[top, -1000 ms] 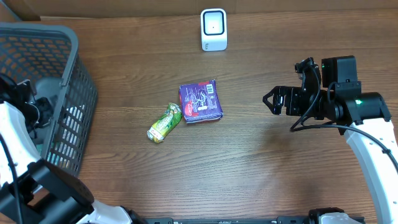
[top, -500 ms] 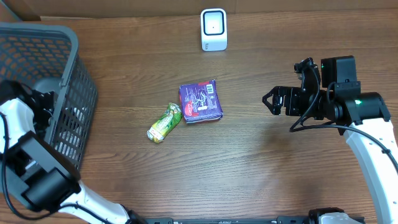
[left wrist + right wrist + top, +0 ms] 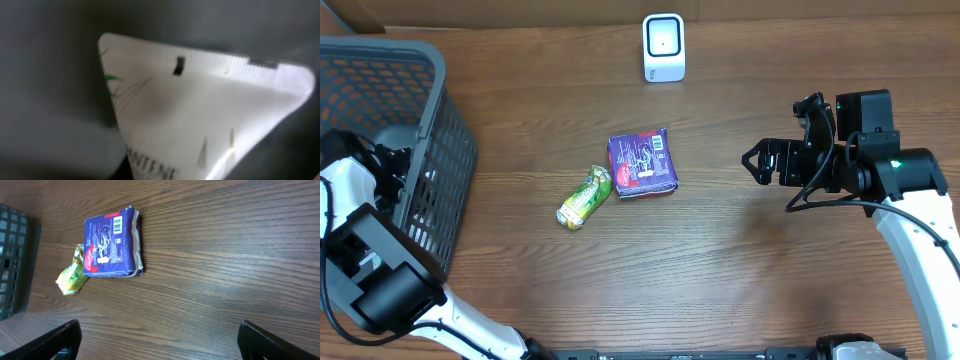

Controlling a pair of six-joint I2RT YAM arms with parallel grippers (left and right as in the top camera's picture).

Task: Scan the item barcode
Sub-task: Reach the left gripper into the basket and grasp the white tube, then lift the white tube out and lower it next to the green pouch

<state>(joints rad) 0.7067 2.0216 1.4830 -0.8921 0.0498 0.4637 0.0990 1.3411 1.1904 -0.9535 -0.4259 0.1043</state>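
Observation:
A white tube (image 3: 200, 110) with a crimped end and part of a printed brand name fills the left wrist view, lying inside the dark basket. My left gripper (image 3: 404, 163) is down in the grey basket (image 3: 442, 95) at the far left, shut on this tube; its fingers do not show in its own view. The white scanner (image 3: 663, 47) stands at the table's back edge. My right gripper (image 3: 752, 163) hovers open over bare wood on the right, with nothing between its fingers (image 3: 65, 337).
A blue packet (image 3: 642, 163) with its barcode facing up (image 3: 112, 242) lies mid-table. A green snack packet (image 3: 585, 198) lies just left of it (image 3: 72, 272). The basket wall (image 3: 12, 260) shows at the left of the right wrist view.
My left arm has shifted inside the basket and its gripper has closed from open onto the white tube. The right arm has not moved.

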